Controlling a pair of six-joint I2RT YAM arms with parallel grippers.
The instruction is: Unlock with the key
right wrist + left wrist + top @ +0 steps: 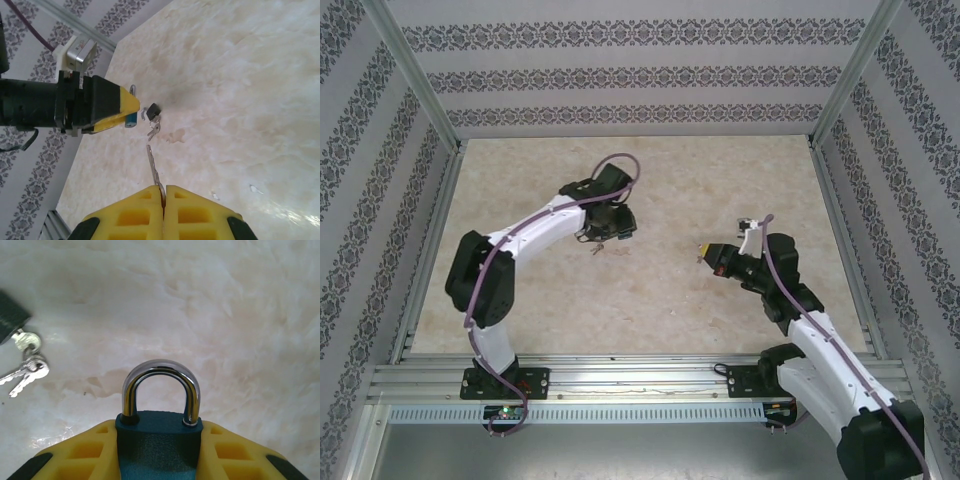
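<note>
Wrist views: left gripper (160, 429) clamped the padlock (159, 447), shackle (161, 368) closed; right gripper (163, 192) pinched the key (152, 165), well apart. Insertion and turning were outstanding.

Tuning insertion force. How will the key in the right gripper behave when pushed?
The key looks like thin flat metal: probably stiff, but only its end is pinched by the right gripper, so it may pivot or slip. It sits tilted, so pushing could twist it further.

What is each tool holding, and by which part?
Left tool clamps the padlock by its blue body, shackle free. Right tool pinches a key by its near end, blade sticking out.
</note>
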